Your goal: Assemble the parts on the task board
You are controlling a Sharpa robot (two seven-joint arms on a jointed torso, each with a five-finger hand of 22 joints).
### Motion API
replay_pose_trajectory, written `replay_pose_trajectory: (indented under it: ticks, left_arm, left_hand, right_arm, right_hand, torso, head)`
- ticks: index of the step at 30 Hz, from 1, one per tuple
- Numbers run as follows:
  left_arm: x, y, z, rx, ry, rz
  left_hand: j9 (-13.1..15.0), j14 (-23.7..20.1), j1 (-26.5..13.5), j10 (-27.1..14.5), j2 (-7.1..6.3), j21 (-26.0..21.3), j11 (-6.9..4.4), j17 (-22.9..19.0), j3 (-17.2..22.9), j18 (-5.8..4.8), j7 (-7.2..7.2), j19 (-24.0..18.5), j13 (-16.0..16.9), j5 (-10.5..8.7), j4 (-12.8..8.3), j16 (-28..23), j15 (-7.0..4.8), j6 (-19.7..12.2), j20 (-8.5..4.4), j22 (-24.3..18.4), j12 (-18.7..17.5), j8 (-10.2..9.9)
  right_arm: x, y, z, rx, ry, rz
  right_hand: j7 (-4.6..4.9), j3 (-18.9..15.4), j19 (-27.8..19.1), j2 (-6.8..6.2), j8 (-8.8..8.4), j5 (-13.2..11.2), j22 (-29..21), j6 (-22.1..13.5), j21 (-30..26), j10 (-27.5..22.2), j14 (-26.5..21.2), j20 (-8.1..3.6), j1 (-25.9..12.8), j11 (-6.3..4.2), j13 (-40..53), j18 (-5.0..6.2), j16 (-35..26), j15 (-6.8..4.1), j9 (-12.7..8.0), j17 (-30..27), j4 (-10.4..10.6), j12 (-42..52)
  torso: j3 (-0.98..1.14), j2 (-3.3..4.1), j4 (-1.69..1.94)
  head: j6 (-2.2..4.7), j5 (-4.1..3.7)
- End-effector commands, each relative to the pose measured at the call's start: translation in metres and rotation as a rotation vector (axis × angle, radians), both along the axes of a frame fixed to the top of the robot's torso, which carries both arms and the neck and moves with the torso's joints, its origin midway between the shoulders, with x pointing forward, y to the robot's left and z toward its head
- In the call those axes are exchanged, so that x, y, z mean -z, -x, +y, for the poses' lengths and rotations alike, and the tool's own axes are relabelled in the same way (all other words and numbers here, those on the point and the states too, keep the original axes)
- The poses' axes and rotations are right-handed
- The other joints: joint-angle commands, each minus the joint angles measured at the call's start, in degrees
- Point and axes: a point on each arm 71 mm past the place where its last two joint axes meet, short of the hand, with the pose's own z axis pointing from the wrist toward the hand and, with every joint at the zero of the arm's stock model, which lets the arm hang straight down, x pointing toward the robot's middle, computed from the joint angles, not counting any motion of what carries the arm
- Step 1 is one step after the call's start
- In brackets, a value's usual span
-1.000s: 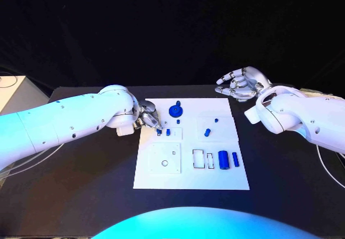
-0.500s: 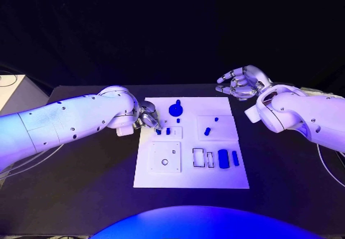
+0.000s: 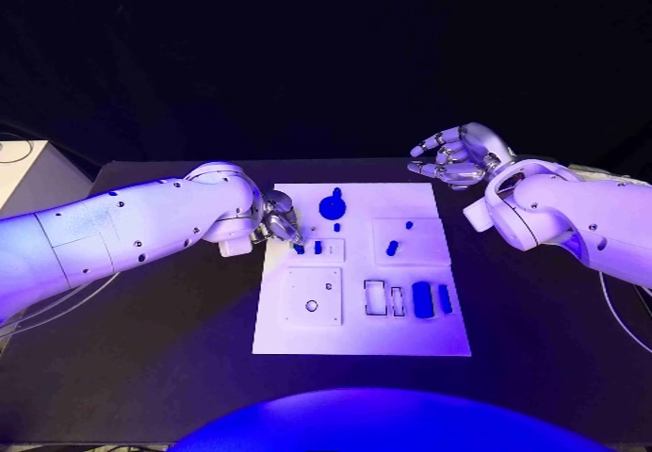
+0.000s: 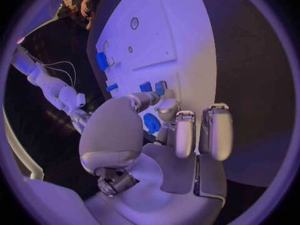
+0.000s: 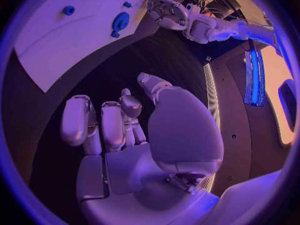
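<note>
Parts of a blue assembly set sit scattered on the white task board at the middle of a black table. On the board's far end stands a round blue part with a stem; a small blue peg stands in a raised square on the robot's right side, and two blue cylinders lie side by side on the nearer right part, just beside narrow rectangular slots. A square plate with a round hole occupies the nearer left part. At the board's left edge, the left hand pinches a small blue part between its thumb and fingers; the other fingers extend alongside it. Two more small blue pieces stand just beside that hand. The right hand hovers off the far right corner of the board, well apart from the parts, fingers loosely curled and spread around nothing.
</note>
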Motion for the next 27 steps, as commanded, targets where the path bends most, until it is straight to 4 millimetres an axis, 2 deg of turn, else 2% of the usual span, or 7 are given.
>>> replay_pose_trajectory:
  ticks: [1, 27]
  left_arm:
    - [0.001, 0.0008, -0.0006, 0.002, -0.012, -0.002]
    - [-0.0004, 0.0009, 0.0, -0.017, 0.025, -0.008]
  left_hand:
    - [0.1, 6.0, 0.3, 0.5, -0.16, 0.2, -0.02, 15.1, 9.2, -0.53, -0.4, 1.3, 0.1, 0.48, -8.8, 0.2, -0.35, 0.2, -0.11, 7.0, 0.4, 0.2]
    - [0.1, 6.0, 0.1, 0.6, -0.25, 0.3, -0.07, 15.1, 9.4, -0.53, -0.45, 1.3, 0.0, 0.67, -8.8, 0.2, -0.4, 0.4, -0.16, 7.0, 0.3, 0.2]
  right_arm:
    - [-0.0001, 0.0005, 0.001, -0.016, 0.0, -0.003]
    - [-0.0001, 0.0008, 0.0005, -0.015, -0.001, -0.003]
  right_hand:
    - [0.0, 0.1, -0.3, 0.46, 0.27, 0.3, 0.0, -0.5, -0.2, -0.1, -0.4, -0.18, -0.2, 0.01, 0.0, 0.62, -0.4, -0.05, 0.1, -0.1, 0.3, -0.2]
    - [0.0, 0.1, -0.3, 0.46, 0.27, 0.3, 0.0, -0.5, -0.2, -0.1, -0.4, -0.18, -0.2, 0.01, 0.0, 0.62, -0.4, -0.05, 0.1, -0.1, 0.3, -0.2]
  torso:
    - [0.03, 0.01, -0.04]
    - [0.07, -0.02, -0.01]
  head:
    - [-0.07, -0.03]
    - [0.06, -0.3]
